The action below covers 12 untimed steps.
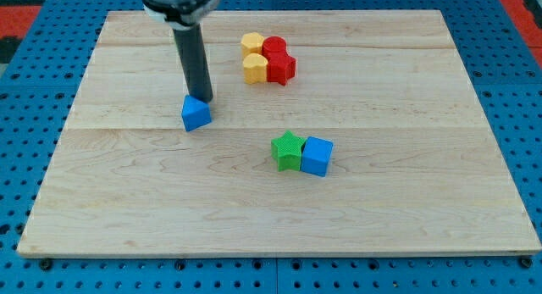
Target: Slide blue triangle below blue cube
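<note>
The blue triangle (196, 113) lies on the wooden board (152, 201), left of centre. My tip (204, 99) rests right against its upper right edge, the dark rod rising from it toward the view's top. The blue cube (318, 155) sits right of centre, well to the right of the triangle and a little lower in the view. A green star (288, 150) touches the cube's left side.
Two yellow blocks (252, 57) and two red blocks (278, 59) are clustered together near the board's top centre. Blue pegboard (34, 108) surrounds the board on all sides.
</note>
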Tool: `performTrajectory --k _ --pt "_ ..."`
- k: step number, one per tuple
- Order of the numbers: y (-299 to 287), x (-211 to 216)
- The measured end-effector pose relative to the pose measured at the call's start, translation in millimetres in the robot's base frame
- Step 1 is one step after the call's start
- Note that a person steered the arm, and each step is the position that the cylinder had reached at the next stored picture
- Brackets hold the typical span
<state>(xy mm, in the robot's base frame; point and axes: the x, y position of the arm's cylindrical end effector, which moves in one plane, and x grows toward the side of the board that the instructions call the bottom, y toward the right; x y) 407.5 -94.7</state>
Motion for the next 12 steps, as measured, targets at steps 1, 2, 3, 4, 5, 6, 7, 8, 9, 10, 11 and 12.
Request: performTrajectory --k 1,2,3,4,5,6,7,8,9,10,11,12 --pt "0.9 32.3" --pt "0.9 6.7" --pt "-20.1 -19.2" --pt "-39.1 30.2" --pt "-38.9 67.9" --pt "-38.9 32.4" --pt "-30.5 21.2" --pt "-21.2 83.9" --pt "-17.0 118.6" --pt "-20.1 98.2" --pt "5.8 106.0" --pt "52.1 142.2"
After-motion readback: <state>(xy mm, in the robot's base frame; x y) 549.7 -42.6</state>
